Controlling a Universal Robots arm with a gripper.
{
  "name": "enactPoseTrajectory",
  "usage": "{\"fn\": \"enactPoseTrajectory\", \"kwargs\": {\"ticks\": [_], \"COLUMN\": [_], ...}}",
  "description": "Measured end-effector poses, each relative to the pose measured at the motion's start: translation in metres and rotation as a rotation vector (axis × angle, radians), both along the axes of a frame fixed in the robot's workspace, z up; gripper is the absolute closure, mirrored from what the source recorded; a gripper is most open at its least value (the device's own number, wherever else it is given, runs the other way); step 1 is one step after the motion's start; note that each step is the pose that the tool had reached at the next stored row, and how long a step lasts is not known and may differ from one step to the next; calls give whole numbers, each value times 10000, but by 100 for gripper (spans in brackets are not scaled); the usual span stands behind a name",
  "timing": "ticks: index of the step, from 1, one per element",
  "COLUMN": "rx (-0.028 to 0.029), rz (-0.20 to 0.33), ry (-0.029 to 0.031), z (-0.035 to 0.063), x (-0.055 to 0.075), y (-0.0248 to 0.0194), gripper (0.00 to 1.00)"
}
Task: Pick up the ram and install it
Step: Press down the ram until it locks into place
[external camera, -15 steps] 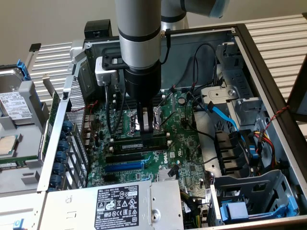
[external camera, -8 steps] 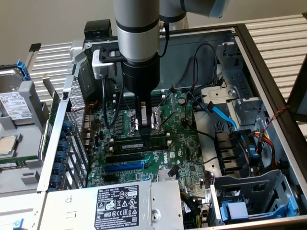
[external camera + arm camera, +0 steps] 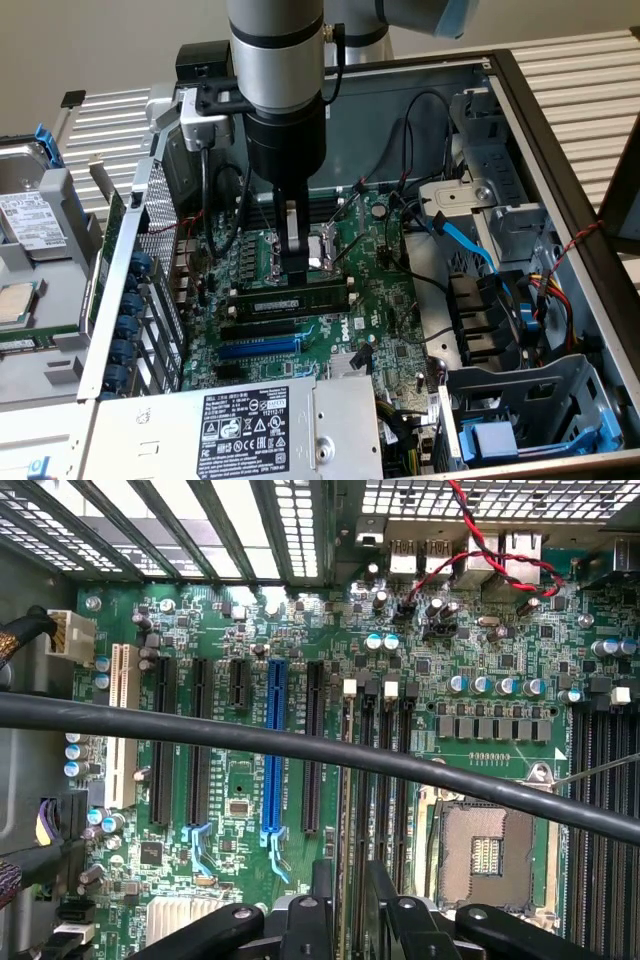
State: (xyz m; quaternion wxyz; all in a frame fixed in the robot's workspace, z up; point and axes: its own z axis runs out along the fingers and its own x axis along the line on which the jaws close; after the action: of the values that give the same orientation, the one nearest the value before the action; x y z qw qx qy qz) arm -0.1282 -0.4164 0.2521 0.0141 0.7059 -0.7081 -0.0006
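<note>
The ram (image 3: 300, 301), a long green stick with a pale label, stands on edge in a black slot of the motherboard (image 3: 380, 310), just in front of the CPU socket (image 3: 322, 250). My gripper (image 3: 291, 280) comes straight down onto its middle, with the dark fingers (image 3: 292, 255) reaching its top edge. In the wrist view the ram (image 3: 346, 810) appears edge-on as a thin pale line running between the two fingers (image 3: 322, 885) of the gripper (image 3: 350, 895). The fingers stand apart on either side of it, with a gap showing. The gripper is open.
A blue slot (image 3: 258, 348) (image 3: 275, 740) and black slots lie beside the ram. A thick black cable (image 3: 300, 748) crosses the wrist view. The power supply (image 3: 250, 425) is in front. A drive cage with blue cables (image 3: 500, 300) is at the exterior view's right, and a perforated case wall (image 3: 150, 250) at its left.
</note>
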Motion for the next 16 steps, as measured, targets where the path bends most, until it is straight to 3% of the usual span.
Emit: {"fn": "enactPoseTrajectory", "kwargs": {"ticks": [11,12,14,16], "rx": [0,0,0,0], "rz": [0,0,0,0], "ry": [0,0,0,0], "z": [0,0,0,0], "x": [0,0,0,0], "y": [0,0,0,0], "gripper": [72,74,87,89]}}
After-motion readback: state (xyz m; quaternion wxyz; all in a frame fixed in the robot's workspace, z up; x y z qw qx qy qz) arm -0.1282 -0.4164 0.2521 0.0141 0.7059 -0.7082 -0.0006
